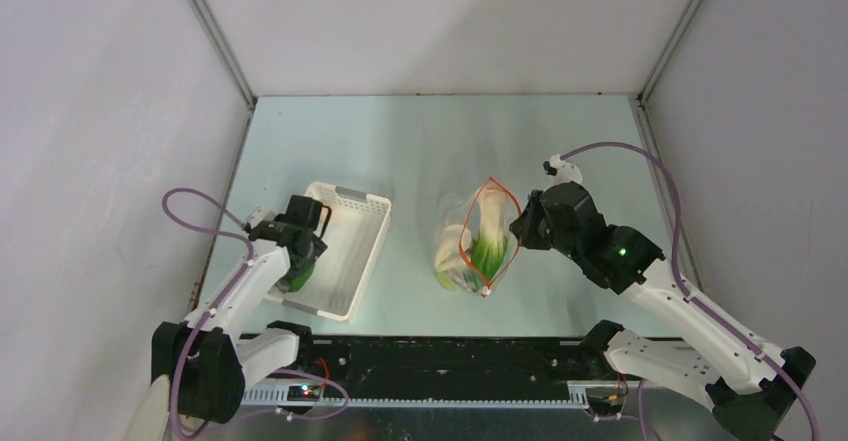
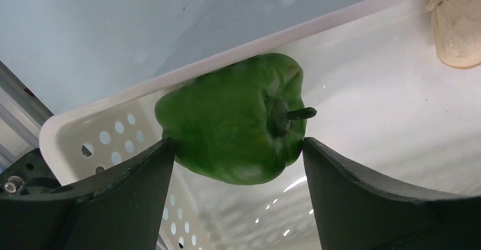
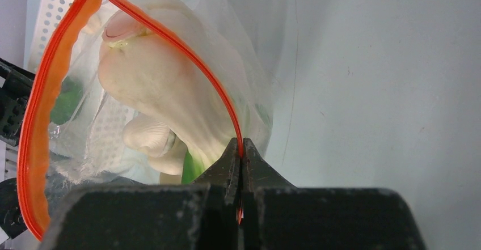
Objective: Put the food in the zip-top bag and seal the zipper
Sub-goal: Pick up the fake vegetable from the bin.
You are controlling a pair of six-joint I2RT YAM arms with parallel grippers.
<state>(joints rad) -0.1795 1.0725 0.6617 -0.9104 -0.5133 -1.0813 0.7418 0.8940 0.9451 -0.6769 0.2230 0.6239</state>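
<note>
Orange-red plastic tells you where things stand: the zipper (image 3: 38, 108) gapes in a wide loop, so the zip-top bag (image 1: 472, 251) lying on the surface is open and unsealed. Your right pincer (image 3: 241, 151) is at the bag's right edge, its jaws pressed together on the zipper strip and holding the mouth up. Inside the bag you already have bok choy (image 1: 490, 249), its green leaves toward the bag's near side. Pale white pieces (image 3: 153, 85) are packed beside it; I can't tell whether those are mushrooms or stalks.

Well to the left of the bag stands the white basket (image 1: 355, 236), and your left pincer (image 2: 238, 143) is down inside it. Its jaws are spread apart on either side of a green pepper (image 2: 227, 119). They sit close against its flanks and, as far as the wrist view shows, are clamped on it. A cream-coloured lump (image 2: 458, 29) lies in the basket too, apart from the pepper; what it is I can't make out.

I'd judge you well into the loading but not through it. Some food is bagged, while the pepper, and perhaps that lump, is left to bring across to the bag. Sealing has not begun, and the whole length of the zipper remains to be pressed shut.
</note>
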